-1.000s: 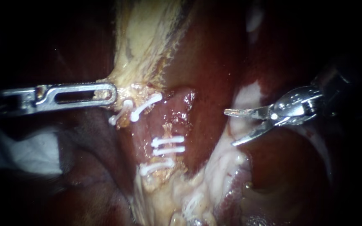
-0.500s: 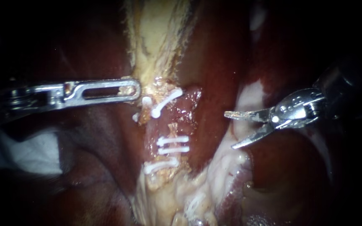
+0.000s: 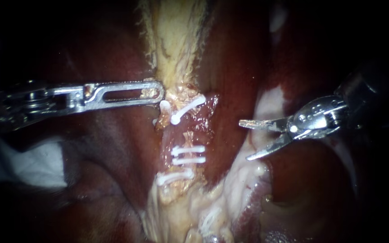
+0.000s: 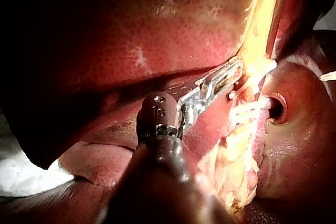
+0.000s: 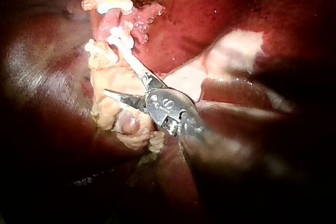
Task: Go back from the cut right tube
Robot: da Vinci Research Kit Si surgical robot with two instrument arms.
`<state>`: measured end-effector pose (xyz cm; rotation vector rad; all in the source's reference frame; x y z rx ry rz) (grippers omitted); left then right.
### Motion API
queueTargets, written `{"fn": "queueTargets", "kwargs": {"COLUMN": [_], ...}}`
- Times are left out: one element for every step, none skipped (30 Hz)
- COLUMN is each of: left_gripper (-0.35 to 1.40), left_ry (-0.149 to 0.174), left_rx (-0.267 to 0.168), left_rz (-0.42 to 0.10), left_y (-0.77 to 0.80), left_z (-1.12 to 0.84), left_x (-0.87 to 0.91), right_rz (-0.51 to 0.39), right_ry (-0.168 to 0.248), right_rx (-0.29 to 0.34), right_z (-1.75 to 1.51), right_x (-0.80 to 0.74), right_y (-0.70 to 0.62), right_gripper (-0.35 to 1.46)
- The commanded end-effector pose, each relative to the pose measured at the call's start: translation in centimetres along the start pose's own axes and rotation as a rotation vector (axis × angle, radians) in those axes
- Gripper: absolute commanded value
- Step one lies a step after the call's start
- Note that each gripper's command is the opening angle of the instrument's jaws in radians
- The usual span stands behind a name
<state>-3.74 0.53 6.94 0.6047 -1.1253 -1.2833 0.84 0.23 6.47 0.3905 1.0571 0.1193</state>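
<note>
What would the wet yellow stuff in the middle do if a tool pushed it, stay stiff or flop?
Probably flop: the yellow tissue lies in ragged, stringy strands. It looks shiny and wet, so it is likely slippery. Its frayed edges near the white clips suggest it may tear easily.

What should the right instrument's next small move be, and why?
Probably draw the right instrument back along its shaft, away from the clipped tube. Its jaws stand open, grip nothing, and lie clear of the white clips. Closing them during the retreat would likely spare the nearby tissue from the pointed tips.
</note>
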Motion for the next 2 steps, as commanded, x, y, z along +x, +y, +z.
{"fn": "queueTargets", "kwargs": {"left_gripper": [-0.35, -0.35], "left_ry": [0.0, 0.0], "left_rx": [0.001, 0.001], "left_rz": [0.0, 0.0], "left_y": [0.0, 0.0], "left_z": [0.0, 0.0], "left_x": [0.0, 0.0], "right_rz": [0.0, 0.0], "right_ry": [0.001, 0.001], "right_rx": [0.0, 0.0], "right_z": [0.0, -0.01], "right_x": [0.0, 0.0], "right_y": [0.0, 0.0], "right_gripper": [1.43, 1.43]}}
